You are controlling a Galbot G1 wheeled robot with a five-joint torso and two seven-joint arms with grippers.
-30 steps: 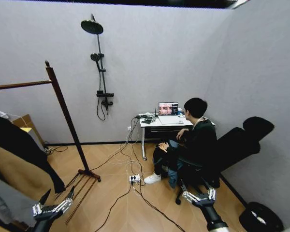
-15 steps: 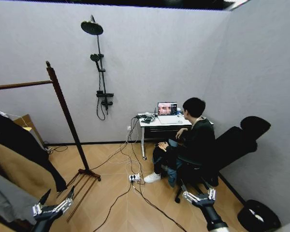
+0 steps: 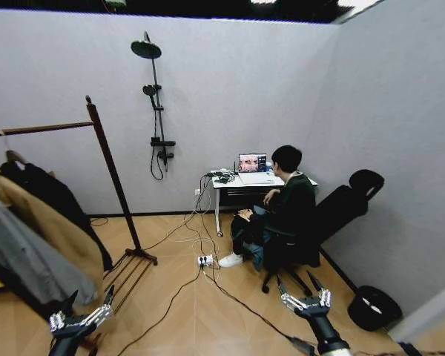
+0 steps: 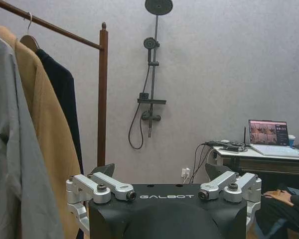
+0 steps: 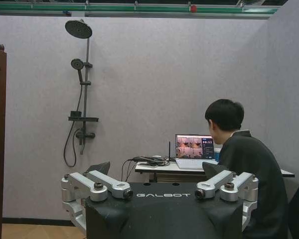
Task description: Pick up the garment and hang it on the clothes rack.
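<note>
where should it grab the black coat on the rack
Best by the wooden hanger's neck, just under the hook, coming from the open end near the post. The black coat hangs last on the rack, with the tan coat pressed against its other side. Both grippers, left and right, are open and empty.

I counted three coats on one clothes rack point(image 3: 107, 167): one black garment point(image 3: 55, 196), one tan coat point(image 3: 48, 230), one grey coat point(image 3: 22, 256).

Matte black wrist housing point(image 4: 167, 214), white "GALBOT" lettering; silver metal finger linkages point(image 4: 102, 186) with dark pivot screws, black pointed fingertips point(image 3: 109, 294).
</note>
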